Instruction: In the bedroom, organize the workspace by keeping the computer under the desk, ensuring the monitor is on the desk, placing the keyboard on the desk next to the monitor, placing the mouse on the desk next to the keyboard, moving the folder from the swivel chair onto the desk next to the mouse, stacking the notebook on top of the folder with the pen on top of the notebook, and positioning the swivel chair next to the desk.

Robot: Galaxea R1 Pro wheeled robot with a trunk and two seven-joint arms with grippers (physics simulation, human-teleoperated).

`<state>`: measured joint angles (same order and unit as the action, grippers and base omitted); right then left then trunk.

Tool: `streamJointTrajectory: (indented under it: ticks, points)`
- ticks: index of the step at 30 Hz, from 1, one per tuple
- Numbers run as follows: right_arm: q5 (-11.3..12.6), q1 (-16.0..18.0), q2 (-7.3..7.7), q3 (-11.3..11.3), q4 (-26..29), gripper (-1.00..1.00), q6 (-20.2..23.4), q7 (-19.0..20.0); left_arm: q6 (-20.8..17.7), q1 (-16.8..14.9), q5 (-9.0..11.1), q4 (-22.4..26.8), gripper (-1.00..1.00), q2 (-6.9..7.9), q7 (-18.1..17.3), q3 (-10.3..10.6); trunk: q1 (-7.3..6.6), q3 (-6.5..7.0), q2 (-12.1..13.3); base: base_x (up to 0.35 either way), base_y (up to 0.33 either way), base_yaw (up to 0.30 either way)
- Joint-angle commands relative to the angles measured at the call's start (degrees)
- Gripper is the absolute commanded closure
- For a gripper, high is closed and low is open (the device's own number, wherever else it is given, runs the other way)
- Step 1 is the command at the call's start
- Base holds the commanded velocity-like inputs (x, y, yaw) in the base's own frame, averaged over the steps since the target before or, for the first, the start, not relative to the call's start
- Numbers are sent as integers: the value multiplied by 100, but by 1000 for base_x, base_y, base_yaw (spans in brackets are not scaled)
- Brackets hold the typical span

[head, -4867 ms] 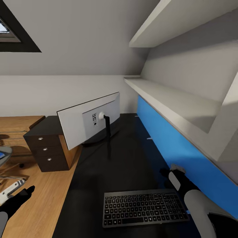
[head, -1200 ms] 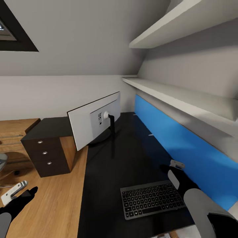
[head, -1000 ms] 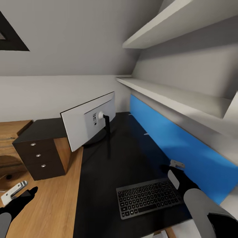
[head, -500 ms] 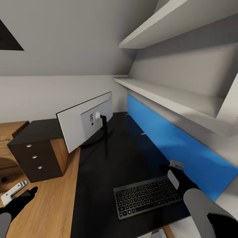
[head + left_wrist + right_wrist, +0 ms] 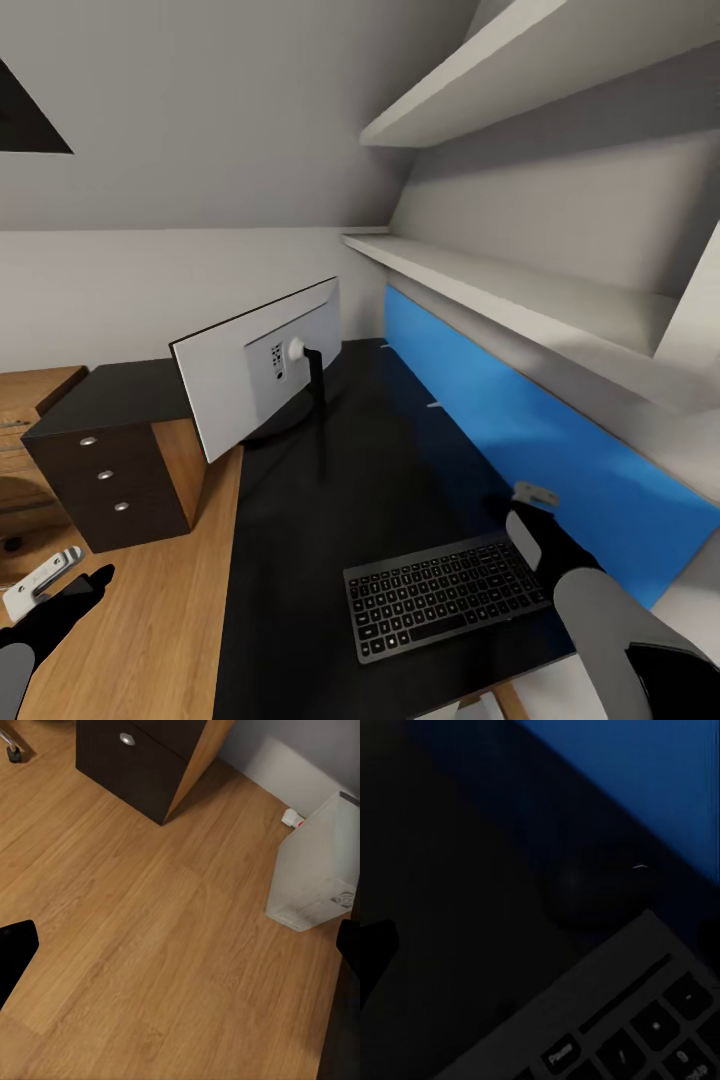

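Right wrist view shows the right gripper [image 5: 544, 937] spread above the mouse [image 5: 600, 894] beside the keyboard [image 5: 622, 1020], so lifting straight clear seems wisest.

The right arm reaches forward, grey forearm and black wrist angled down, its tool [image 5: 512, 507] held low; the wrist view shows dark fingertips [image 5: 376, 949] set wide apart. The left tool [image 5: 60, 585] hangs low at the side, its fingers [image 5: 13, 954] likewise spread.
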<state>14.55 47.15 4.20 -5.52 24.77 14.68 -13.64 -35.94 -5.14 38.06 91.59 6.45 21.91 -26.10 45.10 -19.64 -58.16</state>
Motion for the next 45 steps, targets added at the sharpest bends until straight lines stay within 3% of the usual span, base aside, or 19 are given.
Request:
streamJointTrajectory:
  ticks: [1, 4, 8, 9, 13, 24, 45]
  points:
    - [62, 17, 1, 4, 13, -100, 25, -67, -19, -4, 61, 8, -100, 0, 50, 0, 1, -7, -5, 0, 0, 0]
    - [74, 128, 2, 1, 17, -100, 37, -295, -14, -4, 61, 8, -100, -2, 50, 0, 1, -7, -5, 0, 0, 0]
    - [94, 302, -17, -1, 24, -100, 74, -875, -12, -4, 60, 27, -100, 0, 62, -13, 1, -7, -5, 0, 0, 0]
    - [97, 338, -87, -1, 24, -100, 85, -1201, -15, -4, 60, 39, -100, -2, 64, -15, 1, -7, -5, 0, 0, 0]
    - [98, 363, -225, -9, -3, -100, 61, -1547, -18, -4, 61, 42, -100, -3, 67, -17, 1, -7, -5, 0, 0, 0]
    - [58, 373, -442, -2, -188, -100, -19, -1696, -18, -4, 55, 48, -100, -11, 73, -18, 1, -7, -5, 0, 0, 0]
    - [41, 367, -462, -1, -186, -100, -291, -1711, -19, -4, 52, 43, -100, -12, 76, -13, 1, -7, -5, 0, 0, 0]
